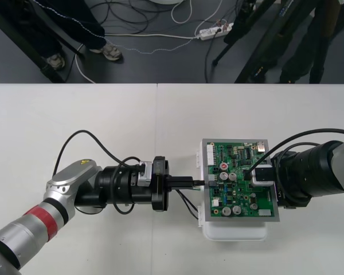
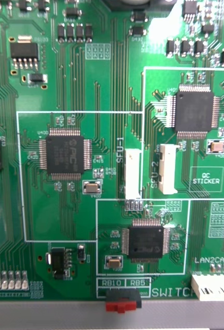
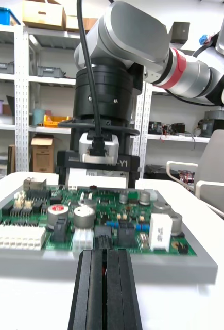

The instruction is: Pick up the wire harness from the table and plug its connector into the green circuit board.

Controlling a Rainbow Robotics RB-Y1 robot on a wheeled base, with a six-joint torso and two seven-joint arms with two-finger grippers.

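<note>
While the right gripper (image 1: 258,172) is standing over the green circuit board (image 1: 241,195), probably steadying it (I cannot tell its grip), the left gripper (image 1: 198,183) is pinching the wire harness (image 1: 187,204) at the board's left edge, presumably lining up for insertion.

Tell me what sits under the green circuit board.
A white base juts out from under the green circuit board at the edge nearest the robot. The rest of the base is covered by the board.
</note>
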